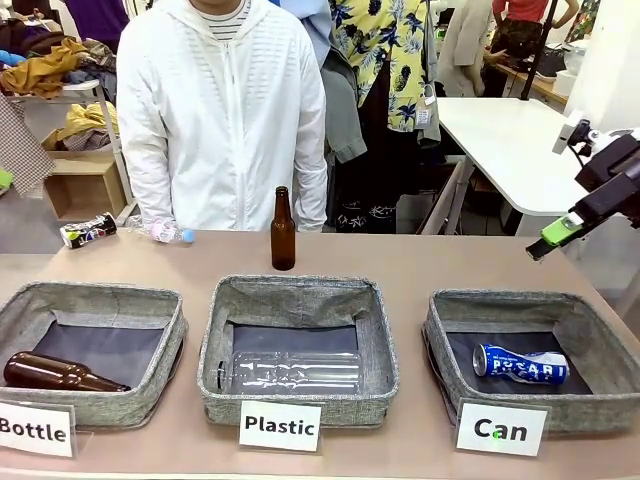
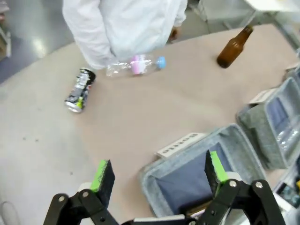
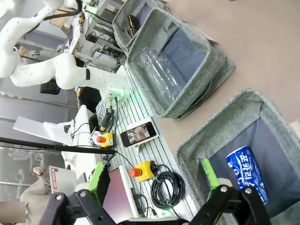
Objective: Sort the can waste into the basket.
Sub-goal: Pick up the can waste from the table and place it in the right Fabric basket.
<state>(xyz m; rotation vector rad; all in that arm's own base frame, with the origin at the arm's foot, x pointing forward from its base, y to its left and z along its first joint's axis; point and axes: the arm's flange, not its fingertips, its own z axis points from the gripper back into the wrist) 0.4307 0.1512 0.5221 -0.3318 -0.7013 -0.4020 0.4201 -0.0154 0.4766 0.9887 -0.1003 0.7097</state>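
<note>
The dark printed can [image 2: 79,90], likely empty, light and easily dented, lies sideways near the desk's [image 1: 450,265] far left corner, best pinched gently across its middle; left fingers [image 2: 102,176] and right fingers [image 3: 99,176] gape wide, holding nothing.

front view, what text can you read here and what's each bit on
"Bottle": left card, at the front of the left basket.
"Plastic": middle card, at the front of the middle basket.
"Can": right card, at the front of the right basket.
"POCARI": blue can, lying in the right basket.
dark can, far left on the table: print too small to read.
</note>
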